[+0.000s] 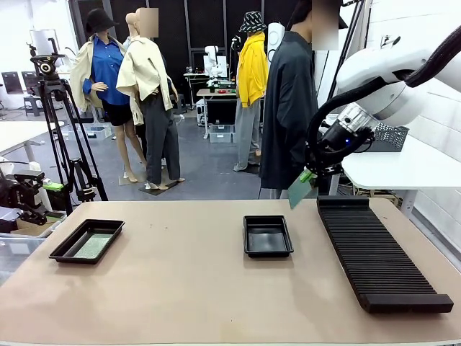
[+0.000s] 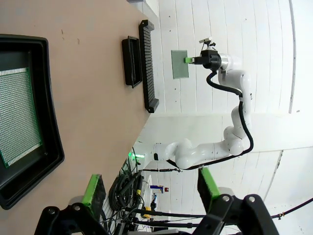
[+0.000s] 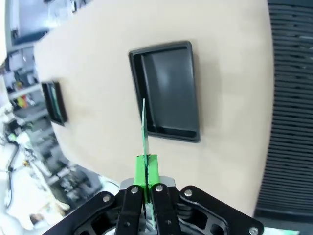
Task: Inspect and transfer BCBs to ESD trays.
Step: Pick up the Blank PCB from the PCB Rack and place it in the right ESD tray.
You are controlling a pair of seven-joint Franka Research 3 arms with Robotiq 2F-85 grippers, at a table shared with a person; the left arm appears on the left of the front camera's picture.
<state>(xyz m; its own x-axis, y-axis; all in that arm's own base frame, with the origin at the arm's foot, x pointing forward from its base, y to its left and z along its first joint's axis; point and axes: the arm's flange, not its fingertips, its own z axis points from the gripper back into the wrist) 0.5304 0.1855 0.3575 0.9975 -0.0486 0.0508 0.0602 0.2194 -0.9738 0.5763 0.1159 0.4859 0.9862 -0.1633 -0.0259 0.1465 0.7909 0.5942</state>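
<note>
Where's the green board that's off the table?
Front view, right: the green board hangs from the right tool near the far end of the black rack, right of the empty tray.

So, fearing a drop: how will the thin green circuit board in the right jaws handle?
The thin green rectangular circuit board is probably stiff: pinched by one edge in the right jaws, it juts out flat, no droop. Likely light, since that pinch carries it. Edge-on it looks very thin, so perhaps fragile.

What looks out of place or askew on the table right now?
Nothing stands out. One BCB lies flat in the left ESD tray; the right gripper holds the other BCB above the table.
</note>
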